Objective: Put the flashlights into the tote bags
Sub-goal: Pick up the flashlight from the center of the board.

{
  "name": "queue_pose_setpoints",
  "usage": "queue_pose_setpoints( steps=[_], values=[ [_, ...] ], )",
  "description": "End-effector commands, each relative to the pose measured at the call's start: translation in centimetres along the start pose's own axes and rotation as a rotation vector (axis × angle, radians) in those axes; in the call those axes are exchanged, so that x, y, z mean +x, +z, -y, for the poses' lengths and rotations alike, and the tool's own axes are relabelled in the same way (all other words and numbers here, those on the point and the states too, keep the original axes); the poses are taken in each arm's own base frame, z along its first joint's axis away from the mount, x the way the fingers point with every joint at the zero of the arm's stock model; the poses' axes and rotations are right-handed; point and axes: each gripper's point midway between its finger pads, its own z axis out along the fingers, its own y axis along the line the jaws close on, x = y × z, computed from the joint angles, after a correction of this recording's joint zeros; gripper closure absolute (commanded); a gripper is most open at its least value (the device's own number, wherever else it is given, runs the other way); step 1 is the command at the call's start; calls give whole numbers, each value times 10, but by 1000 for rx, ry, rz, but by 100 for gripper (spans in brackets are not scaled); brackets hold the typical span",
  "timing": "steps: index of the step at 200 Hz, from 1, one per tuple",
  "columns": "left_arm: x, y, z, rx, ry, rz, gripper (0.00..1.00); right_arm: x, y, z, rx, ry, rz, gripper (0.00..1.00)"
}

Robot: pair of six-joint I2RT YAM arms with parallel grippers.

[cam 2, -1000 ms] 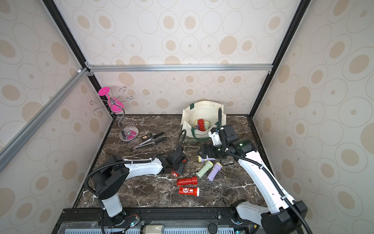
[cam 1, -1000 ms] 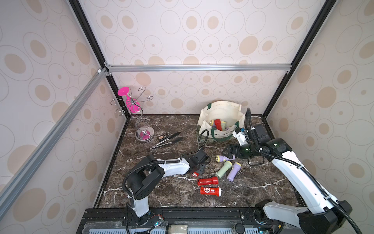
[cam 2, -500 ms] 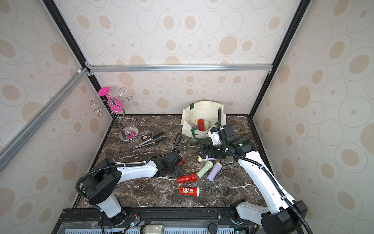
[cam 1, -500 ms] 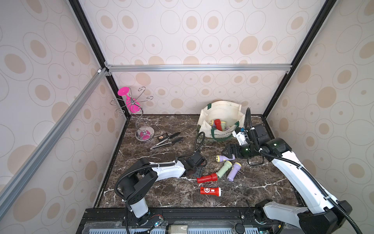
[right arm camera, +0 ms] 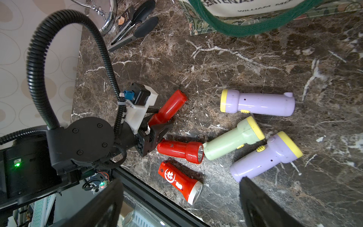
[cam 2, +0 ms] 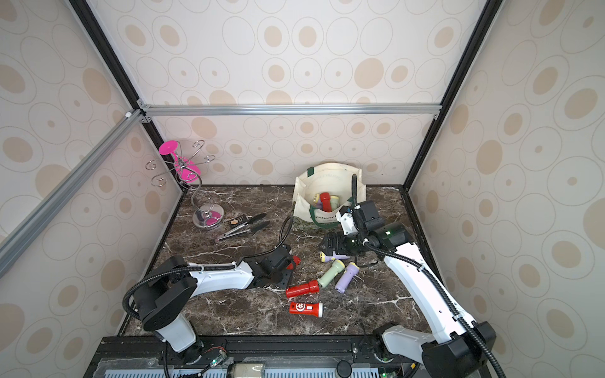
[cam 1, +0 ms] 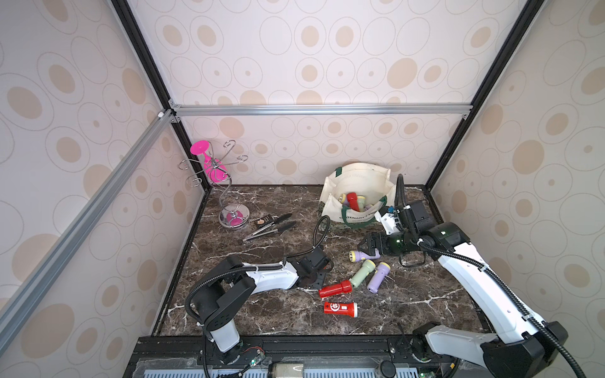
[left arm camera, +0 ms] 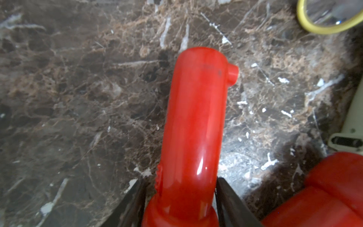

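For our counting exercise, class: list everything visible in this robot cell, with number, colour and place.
red flashlights: three, red, table front
lilac flashlights: two, lilac, yellow heads, table
green flashlight: one, pale green, table
tote bag: one, cream, green handles, back right
bagged flashlights: several, mixed colours, inside tote bag
tongs: one, black-tipped metal, mid-table
wire stand: one, chrome, back left
glass: one, pink, hanging on stand
left gripper: black, flanking a red flashlight
right gripper: black, open, near a lilac flashlight

Bright, even light from above; shadows are soft. A white glare streak lies on the red flashlight (left arm camera: 192, 125), whose near end blurs; marble (left arm camera: 78, 98) beside it looks sharper.
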Motion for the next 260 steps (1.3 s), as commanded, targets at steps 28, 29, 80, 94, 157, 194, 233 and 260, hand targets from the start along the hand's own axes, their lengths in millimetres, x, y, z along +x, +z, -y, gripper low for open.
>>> queue_pose_setpoints(
  steps=[28, 29, 80, 94, 157, 194, 233, 260],
  values=[
    [18, 3, -3, -1, 3, -52, 65, -4, -4, -6, -2, -13, 13, 7],
    [18, 3, -4, -1, 2, -52, 66, -4, -4, -6, -4, -15, 14, 7],
    [-21, -24, 5, 30, -70, 95, 79, -3, 2, -11, -18, -30, -2, 7],
    [-40, -38, 7, 36, -105, 156, 81, -3, 3, -16, -43, -37, -3, 7],
    [-91, -111, 45, 379, -295, 450, 86, -12, 3, -43, -199, -23, 27, 5],
    [-110, -154, 77, 567, -269, 586, 86, -26, 6, -62, -301, -1, 34, 4],
    [-124, -185, 101, 690, -264, 670, 87, -39, 13, -73, -353, -6, 26, 4],
    [-130, -195, 112, 715, -252, 693, 88, -44, 20, -72, -343, 15, 14, 4]
  ],
)
